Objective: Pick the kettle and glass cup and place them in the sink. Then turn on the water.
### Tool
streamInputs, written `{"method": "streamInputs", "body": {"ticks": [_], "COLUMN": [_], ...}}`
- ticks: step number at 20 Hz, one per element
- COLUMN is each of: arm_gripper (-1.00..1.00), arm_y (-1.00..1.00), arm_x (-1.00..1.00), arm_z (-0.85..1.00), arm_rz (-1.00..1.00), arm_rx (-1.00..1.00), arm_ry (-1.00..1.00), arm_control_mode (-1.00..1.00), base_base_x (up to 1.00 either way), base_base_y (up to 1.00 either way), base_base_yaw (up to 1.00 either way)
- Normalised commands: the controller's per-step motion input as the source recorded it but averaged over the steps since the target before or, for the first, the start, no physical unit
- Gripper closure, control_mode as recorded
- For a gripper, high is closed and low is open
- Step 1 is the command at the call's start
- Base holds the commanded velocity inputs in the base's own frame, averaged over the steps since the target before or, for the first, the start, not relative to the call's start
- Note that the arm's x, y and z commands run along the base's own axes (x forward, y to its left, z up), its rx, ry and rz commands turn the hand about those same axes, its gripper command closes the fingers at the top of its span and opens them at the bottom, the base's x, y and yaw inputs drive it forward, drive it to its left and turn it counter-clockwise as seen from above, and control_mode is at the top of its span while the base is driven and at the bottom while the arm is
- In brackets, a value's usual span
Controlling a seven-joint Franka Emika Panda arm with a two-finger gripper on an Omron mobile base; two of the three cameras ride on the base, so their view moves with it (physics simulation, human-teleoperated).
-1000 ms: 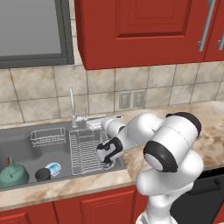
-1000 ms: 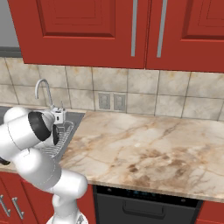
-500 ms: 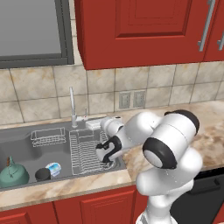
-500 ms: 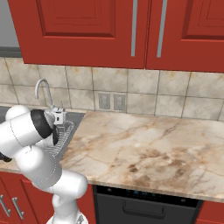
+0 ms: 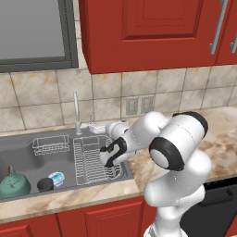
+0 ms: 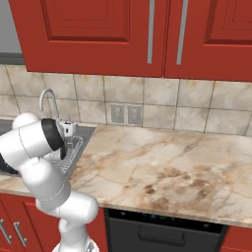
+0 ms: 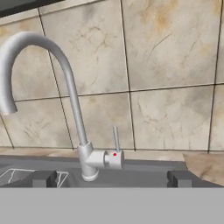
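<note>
Two items of the task, the kettle and the glass cup, already sit in the near left corner of the sink, the cup just right of the kettle and touching a small blue-white round object. Over the last second the arm has edged a little left across the dish rack, so the claw now faces the faucet with its jaws wide and empty. No water runs yet; judging by this, only the tap step is left. The upright lever stands just right of the faucet's stem, close before the tiled wall. Room behind the lever looks tight, while the space over the rack toward the tabletop lies open for approach.
</note>
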Motion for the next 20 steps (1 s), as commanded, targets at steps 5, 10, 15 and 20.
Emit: {"method": "streamInputs", "body": {"ticks": [5, 10, 15, 20], "arm_gripper": [-1.00, -1.00, -1.00, -1.00], "arm_y": [0.00, 0.04, 0.11, 0.09], "arm_x": [0.22, 0.18, 0.18, 0.19], "arm_z": [-0.11, -0.23, -0.26, -0.24], "arm_rz": [0.00, 0.00, 0.00, 0.00], "arm_rx": [0.00, 0.00, 0.00, 0.00], "arm_ry": [-0.07, -0.06, -0.05, -0.04], "arm_control_mode": [-1.00, -1.00, -1.00, -1.00], "base_base_x": [0.00, 0.00, 0.00, 0.00], "base_base_y": [0.00, 0.00, 0.00, 0.00], "base_base_yaw": [0.00, 0.00, 0.00, 0.00]}}
